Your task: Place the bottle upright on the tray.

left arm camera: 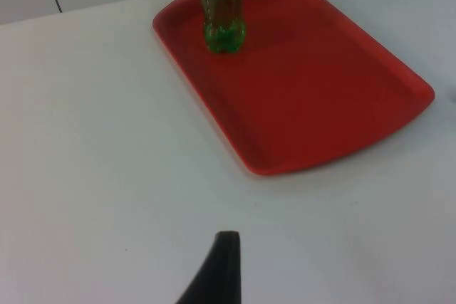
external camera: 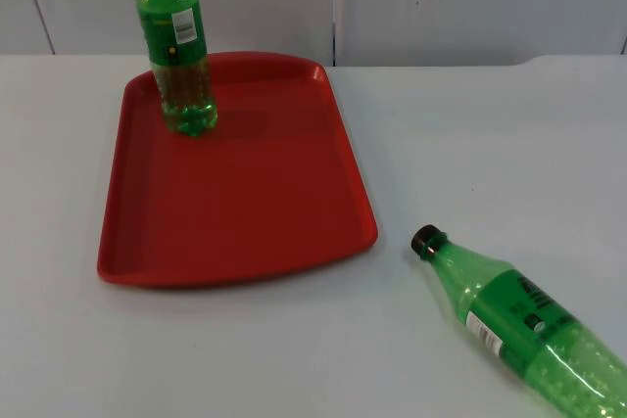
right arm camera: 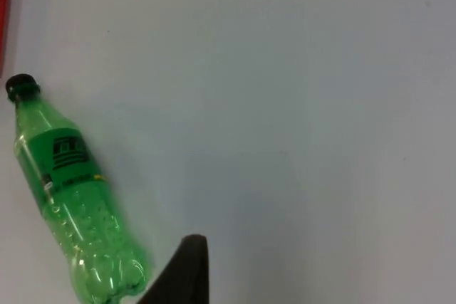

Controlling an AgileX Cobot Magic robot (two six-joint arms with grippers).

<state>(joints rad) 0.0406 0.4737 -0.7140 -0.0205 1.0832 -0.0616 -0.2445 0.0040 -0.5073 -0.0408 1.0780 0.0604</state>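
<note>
- On red tray (external camera: 245, 212), far-left corner: one green bottle (external camera: 178, 56) upright, well apart from left gripper fingertip (left arm camera: 221, 268); finger state can't tell.
- Right of tray, on white table (external camera: 470, 124): 2nd bottle (external camera: 519, 325) lying flat, black cap (external camera: 425, 239) twd tray.
- Just beside its base: right gripper fingertip (right arm camera: 187, 268), not touching; open/closed can't tell.

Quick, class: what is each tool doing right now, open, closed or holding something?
Left tool: above bare table near the red tray, holding nothing; open or closed cannot be told.
Right tool: beside the lying green bottle, holding nothing; open or closed cannot be told.
</note>
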